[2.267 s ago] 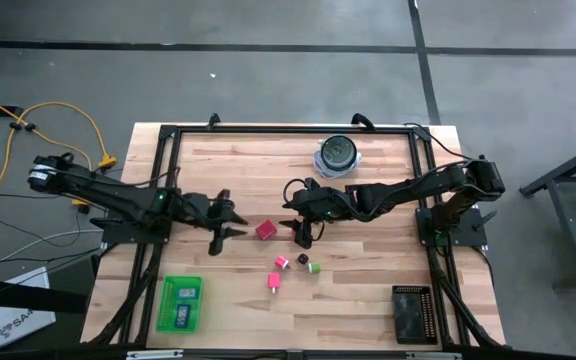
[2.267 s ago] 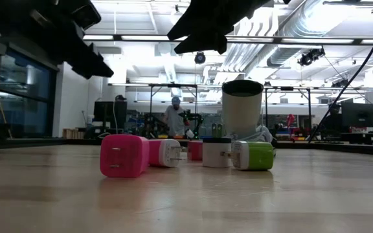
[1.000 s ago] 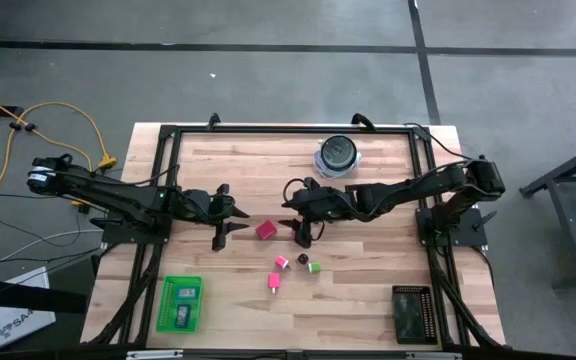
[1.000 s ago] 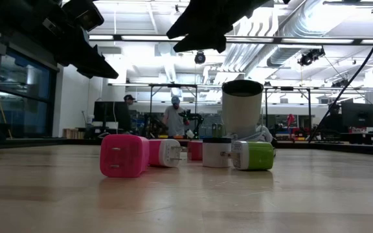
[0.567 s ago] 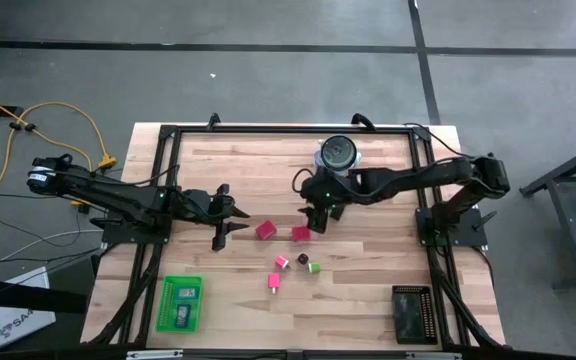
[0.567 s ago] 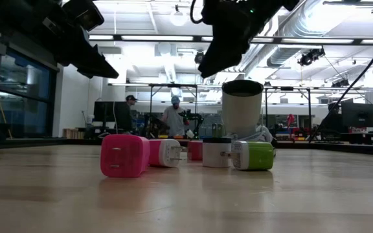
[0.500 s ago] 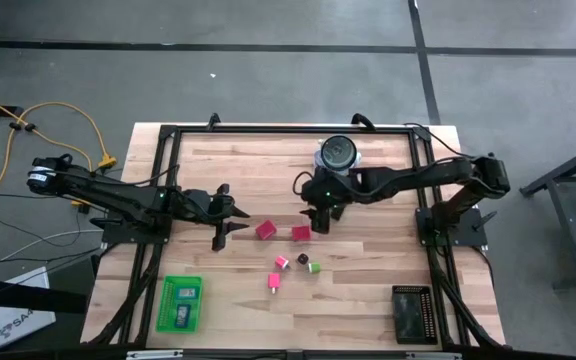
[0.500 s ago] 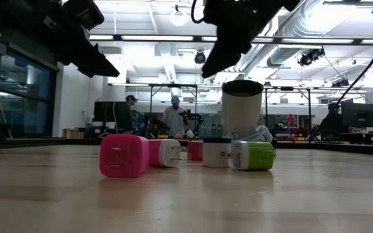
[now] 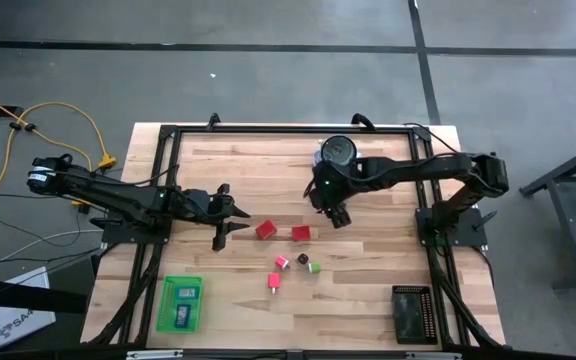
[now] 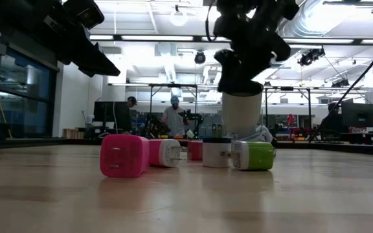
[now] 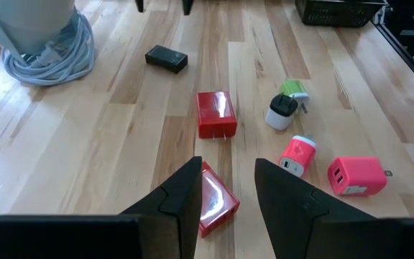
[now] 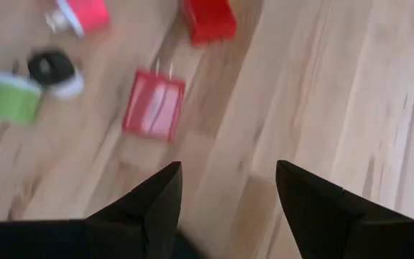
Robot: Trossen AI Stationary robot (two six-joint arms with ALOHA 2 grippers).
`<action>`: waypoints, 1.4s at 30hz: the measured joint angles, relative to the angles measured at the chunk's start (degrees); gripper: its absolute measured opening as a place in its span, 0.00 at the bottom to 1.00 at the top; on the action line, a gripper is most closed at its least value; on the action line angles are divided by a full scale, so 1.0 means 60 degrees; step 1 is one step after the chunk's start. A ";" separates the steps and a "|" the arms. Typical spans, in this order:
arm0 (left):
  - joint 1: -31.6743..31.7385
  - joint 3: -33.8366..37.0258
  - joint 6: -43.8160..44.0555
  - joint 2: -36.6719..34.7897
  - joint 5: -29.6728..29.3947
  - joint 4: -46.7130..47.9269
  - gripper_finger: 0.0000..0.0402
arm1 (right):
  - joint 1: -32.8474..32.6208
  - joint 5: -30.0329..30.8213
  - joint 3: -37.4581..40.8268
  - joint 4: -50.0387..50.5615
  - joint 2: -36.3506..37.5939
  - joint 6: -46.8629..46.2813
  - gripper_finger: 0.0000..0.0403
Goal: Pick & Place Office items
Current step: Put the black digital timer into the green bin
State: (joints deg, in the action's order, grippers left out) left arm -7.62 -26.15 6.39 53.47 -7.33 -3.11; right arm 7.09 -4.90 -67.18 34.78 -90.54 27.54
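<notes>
Centrally in the high view, two red blocks [image 9: 266,230] [image 9: 300,233] lie side by side on the table [image 9: 388,260], a small gap between them. Below them, lower centre of the frame, sit the smaller pieces: a pink plug [image 9: 281,262], a second pink one [image 9: 273,282] under it, and a dark bit [image 9: 303,258] touching a green bit [image 9: 314,267]. At lower left the green tray [image 9: 180,303] holds teal and blue rectangles [image 9: 187,292] [image 9: 182,319]; the black tray [image 9: 413,313] is at lower right.

Just left of the first red block, the left gripper [image 9: 230,220] hovers with its jaws narrowly apart and nothing between them; its wrist view shows that block just ahead of the fingers [image 11: 185,201]. Above and to the right of the second block, the right gripper [image 9: 339,214] hangs over bare wood just below the round blue-white object [image 9: 336,152] at top centre, its fingers [image 12: 157,205] moderately wide and empty. From the low view, a big pink plug [image 10: 124,155] stands nearest, with the green one [image 10: 256,156] to its right, and people stand in the room behind
</notes>
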 joint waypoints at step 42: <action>0.0000 0.0000 -0.0001 0.0000 -0.0001 -0.0025 0.31 | -0.0645 0.1075 0.0120 0.1810 -0.1020 0.5980 0.53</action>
State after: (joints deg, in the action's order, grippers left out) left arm -7.62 -26.15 6.39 53.47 -7.34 -3.27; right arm 3.22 1.55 -66.46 45.64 -96.66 63.42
